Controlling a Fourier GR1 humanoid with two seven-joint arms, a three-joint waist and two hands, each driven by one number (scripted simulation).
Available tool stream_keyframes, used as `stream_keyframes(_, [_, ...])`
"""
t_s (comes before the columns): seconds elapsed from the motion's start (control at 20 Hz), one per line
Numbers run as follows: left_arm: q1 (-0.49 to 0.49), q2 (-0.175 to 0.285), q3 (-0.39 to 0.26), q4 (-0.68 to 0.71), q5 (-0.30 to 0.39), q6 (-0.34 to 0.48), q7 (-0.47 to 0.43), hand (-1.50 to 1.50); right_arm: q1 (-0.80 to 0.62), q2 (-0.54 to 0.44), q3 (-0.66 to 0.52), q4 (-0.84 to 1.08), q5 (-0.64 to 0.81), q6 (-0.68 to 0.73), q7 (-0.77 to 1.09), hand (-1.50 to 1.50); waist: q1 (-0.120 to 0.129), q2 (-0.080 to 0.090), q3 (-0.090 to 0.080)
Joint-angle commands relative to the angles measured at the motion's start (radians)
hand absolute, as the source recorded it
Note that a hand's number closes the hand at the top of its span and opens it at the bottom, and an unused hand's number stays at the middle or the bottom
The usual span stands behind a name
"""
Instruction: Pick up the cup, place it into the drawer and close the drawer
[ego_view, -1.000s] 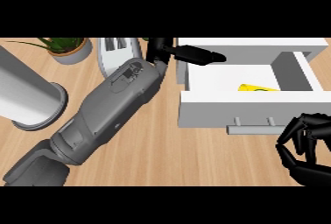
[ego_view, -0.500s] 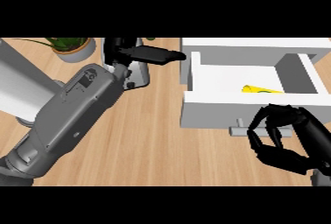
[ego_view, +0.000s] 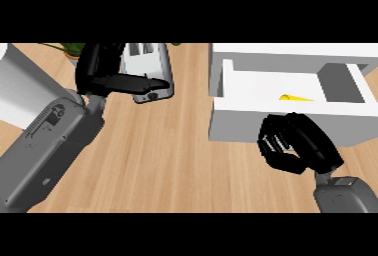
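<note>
The white drawer (ego_view: 236, 125) stands pulled out at the right of the wooden counter. Inside it, near the front wall, shows a small yellow wedge of the cup (ego_view: 295, 98); the rest is hidden behind that wall. My right hand (ego_view: 299, 142) is against the drawer's front panel, fingers curled, with nothing seen in them. My left hand (ego_view: 111, 75) is at the upper left, far from the drawer, fingers relaxed and one stretched to the right, lying beside a silver toaster.
The silver toaster (ego_view: 151, 70) lies at the top, just right of my left hand. A potted plant (ego_view: 72, 48) shows at the top left, and a white cylinder (ego_view: 22, 95) stands at the left edge. Bare wood lies between the two arms.
My right hand has risen from the lower right corner up to the drawer's front. The left arm has swung left, away from the drawer, over towards the toaster.
</note>
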Motion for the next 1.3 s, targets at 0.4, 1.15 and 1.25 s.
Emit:
stream_keyframes(0.4, [0.242, 0.125, 0.113, -0.172, 0.016, -0.102, 0.013, -1.50, -0.334, 0.098, 0.004, 0.696, 0.237, -0.261, -0.172, 1.50, -0.012, 0.006, 0.001])
stream_keyframes(1.15, [0.322, 0.150, 0.174, -0.184, 0.025, -0.256, -0.033, -1.50, -0.732, 0.031, -0.203, 1.320, 0.182, -0.294, -0.321, 1.50, 0.042, 0.036, 0.003])
stream_keyframes(1.25, [0.339, 0.125, 0.165, -0.197, 0.024, -0.244, -0.043, -1.50, -0.768, 0.013, -0.223, 1.335, 0.163, -0.254, -0.312, 1.50, 0.055, 0.039, 0.003])
